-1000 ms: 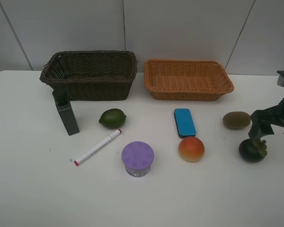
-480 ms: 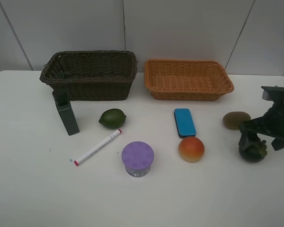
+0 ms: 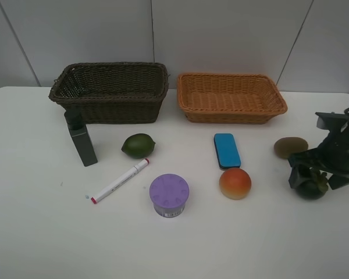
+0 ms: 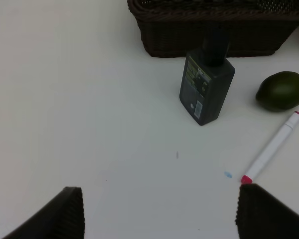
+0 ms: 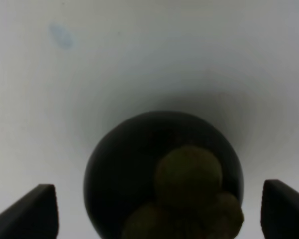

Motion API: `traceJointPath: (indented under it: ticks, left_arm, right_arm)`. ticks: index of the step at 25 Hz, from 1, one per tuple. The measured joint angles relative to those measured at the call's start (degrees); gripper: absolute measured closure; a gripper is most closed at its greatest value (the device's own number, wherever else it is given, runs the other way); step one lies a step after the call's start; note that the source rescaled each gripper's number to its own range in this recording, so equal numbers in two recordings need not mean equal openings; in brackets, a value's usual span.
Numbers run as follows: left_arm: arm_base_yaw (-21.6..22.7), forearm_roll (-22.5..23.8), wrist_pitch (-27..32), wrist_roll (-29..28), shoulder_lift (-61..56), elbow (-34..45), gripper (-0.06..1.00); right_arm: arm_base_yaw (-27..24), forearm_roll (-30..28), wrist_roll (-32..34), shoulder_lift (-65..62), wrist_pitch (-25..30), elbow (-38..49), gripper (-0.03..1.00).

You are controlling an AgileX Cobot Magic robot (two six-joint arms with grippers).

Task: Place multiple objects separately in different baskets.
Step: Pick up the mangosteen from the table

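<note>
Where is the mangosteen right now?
The mangosteen sits far right in the high view, near the kiwi, between the right gripper's open jaws.

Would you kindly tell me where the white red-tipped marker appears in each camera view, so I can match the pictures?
Exterior high: the marker lies slanted, left of the purple-lidded jar, just in front of the green lime.
Left wrist: the marker lies close to the green lime, with the dark green bottle nearby.
Right wrist: not in it.
Shared landmark: the green lime.

Right gripper (image 3: 311,179) black, angular; left gripper (image 4: 162,214) dark, wedge-tipped.
</note>
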Motion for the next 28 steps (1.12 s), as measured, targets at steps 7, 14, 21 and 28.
traceJointPath:
  ticks: [7,14,21,28]
  left_arm:
    - [0.0,0.0,0.0,0.0,0.0,0.0,0.13]
    - [0.0,0.0,0.0,0.0,0.0,0.0,0.13]
    - [0.0,0.0,0.0,0.0,0.0,0.0,0.13]
    - [0.0,0.0,0.0,0.0,0.0,0.0,0.13]
  right_arm:
    - [0.0,0.0,0.0,0.0,-0.4,0.0,0.02]
    - [0.0,0.0,-0.3,0.0,-0.4,0.0,0.02]
    - [0.0,0.0,-0.3,0.0,-0.5,0.0,0.02]
    - [0.0,0.7,-0.3,0.0,-0.3,0.0,0.52]
